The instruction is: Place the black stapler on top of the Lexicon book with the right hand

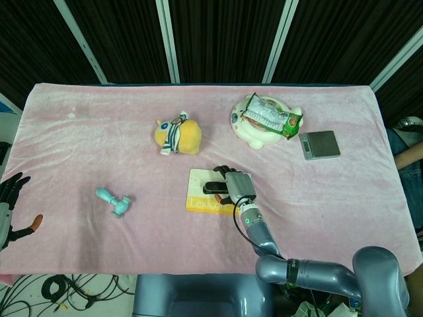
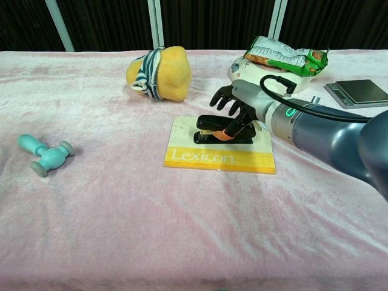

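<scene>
The black stapler (image 2: 223,130) lies flat on the upper part of the Lexicon book (image 2: 219,157), above the yellow title band, its length running across the cover. The book lies near the middle of the desk (image 1: 79,139), toward the front edge. The right hand (image 2: 237,108) sits directly over the stapler's right end: its fingers (image 2: 219,97) fan out above the stapler body without closing, while the orange-tipped thumb touches the stapler's near side. The chest view does not settle whether the stapler is gripped or only touched. In the head view the right hand (image 1: 236,187) covers the stapler's right half, the left half (image 1: 213,188) showing on the book. The left hand (image 1: 10,198) rests at the desk's front left corner, fingers spread, holding nothing.
</scene>
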Robot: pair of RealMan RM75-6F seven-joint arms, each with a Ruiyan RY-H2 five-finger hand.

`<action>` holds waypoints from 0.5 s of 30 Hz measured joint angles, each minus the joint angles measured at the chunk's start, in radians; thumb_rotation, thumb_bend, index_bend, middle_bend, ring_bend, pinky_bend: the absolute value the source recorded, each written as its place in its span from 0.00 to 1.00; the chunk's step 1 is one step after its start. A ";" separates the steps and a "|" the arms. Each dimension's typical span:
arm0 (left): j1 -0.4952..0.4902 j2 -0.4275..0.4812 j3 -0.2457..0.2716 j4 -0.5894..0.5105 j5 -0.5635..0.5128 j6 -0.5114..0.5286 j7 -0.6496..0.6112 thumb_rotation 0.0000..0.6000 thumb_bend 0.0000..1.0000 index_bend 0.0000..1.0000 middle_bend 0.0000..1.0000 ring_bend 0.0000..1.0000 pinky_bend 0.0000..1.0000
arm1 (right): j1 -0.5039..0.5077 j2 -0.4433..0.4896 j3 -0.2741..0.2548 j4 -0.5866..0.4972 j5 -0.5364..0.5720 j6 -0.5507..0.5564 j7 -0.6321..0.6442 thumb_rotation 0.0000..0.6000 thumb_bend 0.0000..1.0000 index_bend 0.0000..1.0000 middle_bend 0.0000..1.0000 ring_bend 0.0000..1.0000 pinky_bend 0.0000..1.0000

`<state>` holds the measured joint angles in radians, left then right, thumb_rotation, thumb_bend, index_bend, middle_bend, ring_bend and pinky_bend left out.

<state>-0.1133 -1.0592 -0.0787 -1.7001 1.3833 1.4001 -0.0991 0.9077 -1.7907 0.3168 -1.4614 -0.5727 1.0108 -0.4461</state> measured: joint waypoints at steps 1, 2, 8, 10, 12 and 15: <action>0.000 0.000 0.000 0.000 0.001 0.000 0.002 1.00 0.31 0.11 0.02 0.00 0.09 | -0.001 0.001 0.001 -0.006 0.006 0.002 -0.002 1.00 0.14 0.09 0.04 0.09 0.20; -0.001 0.000 0.000 -0.001 0.001 0.000 0.003 1.00 0.31 0.11 0.02 0.00 0.09 | -0.001 0.001 0.002 -0.010 0.008 0.004 -0.004 1.00 0.13 0.07 0.02 0.07 0.17; 0.000 0.001 -0.001 0.000 -0.003 0.001 0.002 1.00 0.31 0.11 0.02 0.00 0.09 | -0.012 0.018 0.009 -0.041 -0.006 0.029 0.000 1.00 0.12 0.04 0.00 0.05 0.14; 0.000 0.001 -0.001 0.001 -0.003 0.000 0.000 1.00 0.31 0.11 0.02 0.00 0.09 | -0.023 0.037 0.008 -0.068 -0.020 0.044 0.002 1.00 0.12 0.04 0.00 0.05 0.14; 0.001 0.001 0.000 0.003 -0.002 0.000 0.000 1.00 0.31 0.11 0.02 0.00 0.09 | -0.037 0.066 0.003 -0.103 -0.032 0.059 0.002 1.00 0.12 0.04 0.00 0.05 0.14; 0.001 -0.002 0.000 0.005 0.000 0.003 0.000 1.00 0.31 0.11 0.02 0.00 0.09 | -0.073 0.145 -0.016 -0.191 -0.058 0.083 0.001 1.00 0.12 0.04 0.00 0.06 0.14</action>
<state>-0.1120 -1.0610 -0.0786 -1.6946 1.3837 1.4033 -0.0989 0.8350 -1.6452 0.3007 -1.6523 -0.6308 1.0936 -0.4455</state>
